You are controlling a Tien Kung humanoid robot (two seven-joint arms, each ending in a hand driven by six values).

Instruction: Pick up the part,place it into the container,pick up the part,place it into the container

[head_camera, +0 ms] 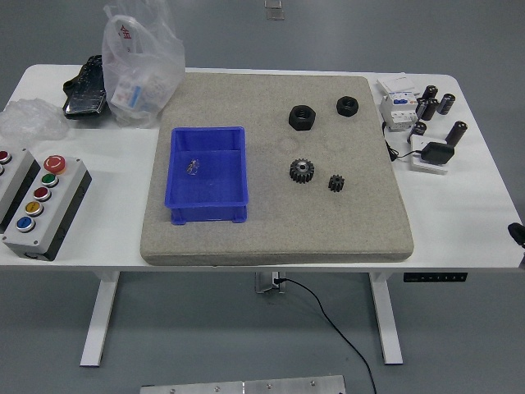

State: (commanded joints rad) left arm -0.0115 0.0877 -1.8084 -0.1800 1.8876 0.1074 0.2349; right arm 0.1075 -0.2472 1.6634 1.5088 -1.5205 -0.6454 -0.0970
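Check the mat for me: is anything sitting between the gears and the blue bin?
Nothing visible does. The larger gear and smaller gear lie right of the blue bin, with only bare grey mat between them. Both nuts sit farther back.

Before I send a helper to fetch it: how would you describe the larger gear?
Start at the grey felt mat covering the table's middle, then look right of the blue bin. The larger gear lies there, toothed with a pale metal hub, bigger than the small gear beside it, unlike the two hexagonal nuts beyond.

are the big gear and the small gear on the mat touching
Apart. The head view shows bare grey felt mat between the large black toothed gear and the small black gear.
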